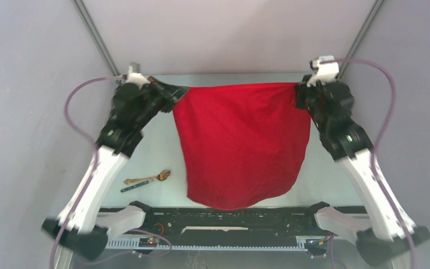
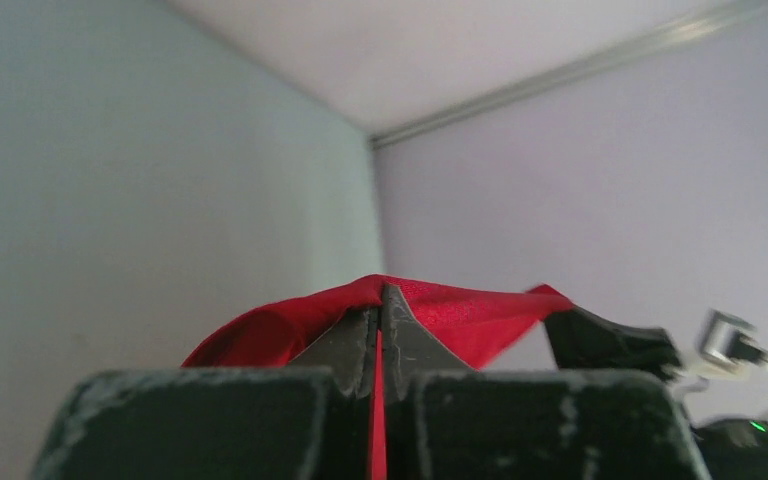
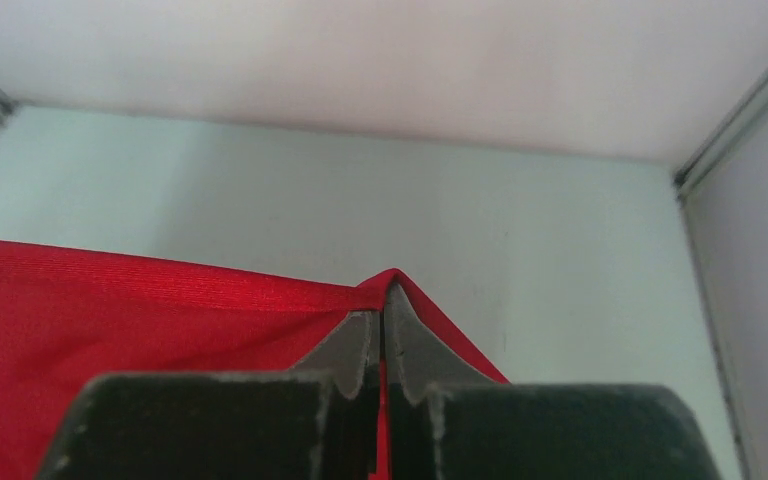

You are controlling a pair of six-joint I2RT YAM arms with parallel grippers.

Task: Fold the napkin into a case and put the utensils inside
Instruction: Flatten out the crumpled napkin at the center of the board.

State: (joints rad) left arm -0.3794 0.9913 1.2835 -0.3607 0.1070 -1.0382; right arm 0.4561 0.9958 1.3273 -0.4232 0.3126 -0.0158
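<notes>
Pale walls close in a light green table, and above it the napkin hangs as a broad red sheet strung between the two arms. The left gripper is clamped on one top corner and the right gripper on the other, each with its jaws pressed together on a thin pinch of cloth. The top hem runs fairly taut between them, and the rest sags beneath into a rounded belly. It looks light, thin and limp, likely to billow or slide, so corners and hems seem the soundest holds. Well below the left gripper, nearer its base, the wooden fork and teal stick lie side by side on the table, beside the cloth's hanging edge. Both look rigid, slim and light, best pinched mid-handle.
</notes>
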